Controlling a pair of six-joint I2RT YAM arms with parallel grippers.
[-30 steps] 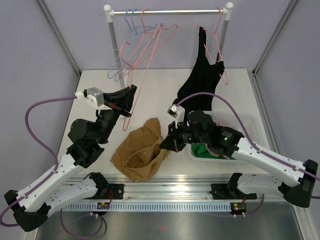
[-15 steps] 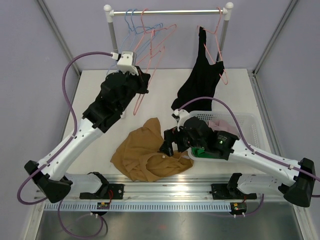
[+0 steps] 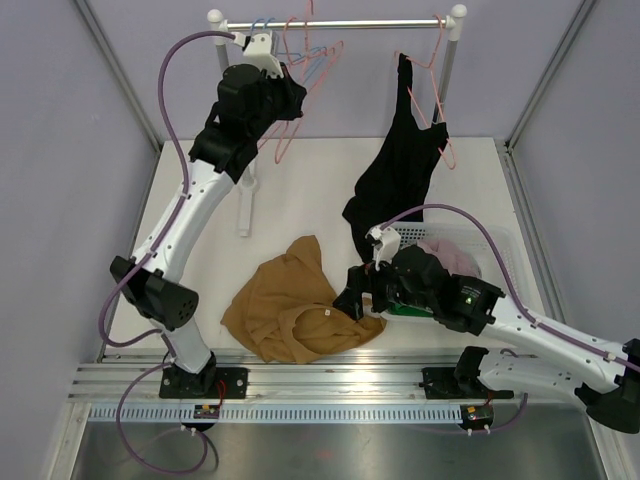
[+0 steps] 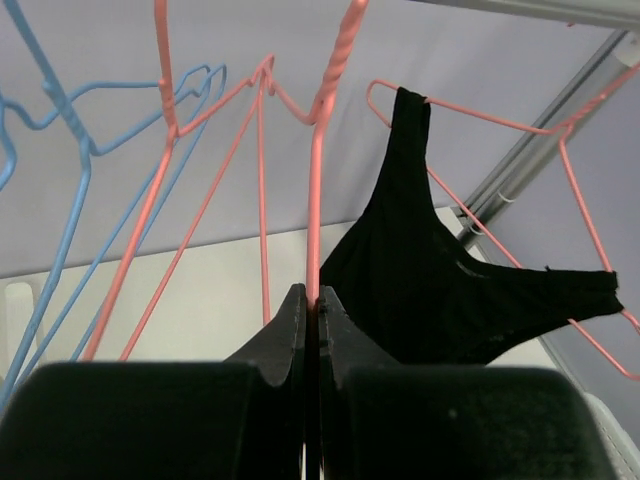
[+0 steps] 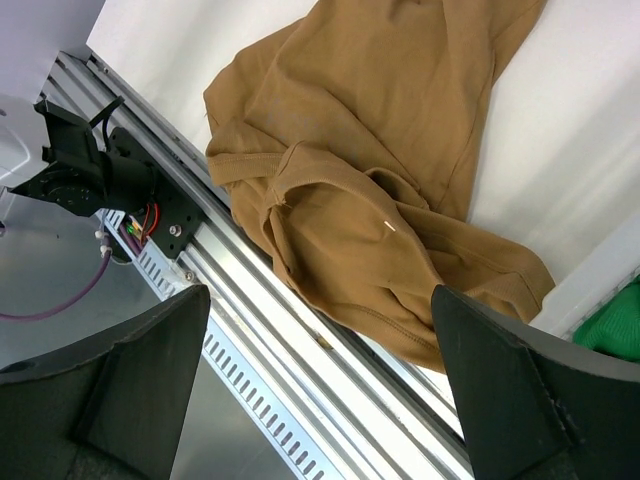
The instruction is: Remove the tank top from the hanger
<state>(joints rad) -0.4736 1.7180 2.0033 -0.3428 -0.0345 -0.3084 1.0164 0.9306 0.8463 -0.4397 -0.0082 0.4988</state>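
Note:
A black tank top [image 3: 400, 170] hangs by both straps from a pink hanger [image 3: 437, 45] at the right end of the rail; the left wrist view shows the tank top [image 4: 450, 290] ahead to the right. My left gripper [image 3: 290, 95] is raised to the rail's left part, shut on the wire of an empty pink hanger [image 4: 316, 200], which runs between its fingertips [image 4: 312, 290]. My right gripper [image 3: 358, 300] hovers open, low over the front of the table. A crumpled brown garment [image 3: 285, 310] lies loose on the table, filling the space under the right gripper [image 5: 318, 300].
Several empty blue and pink hangers [image 3: 265, 30] crowd the left end of the rail [image 3: 370, 22]. A white basket [image 3: 490, 240] with green and pink clothes stands at the right. An aluminium rail [image 3: 330, 385] edges the front. A white strip [image 3: 245, 210] lies on the table.
My left arm has swung across to the rail, carrying the pink hanger. My right gripper opened and let go of the brown garment, which dropped flat onto the table.

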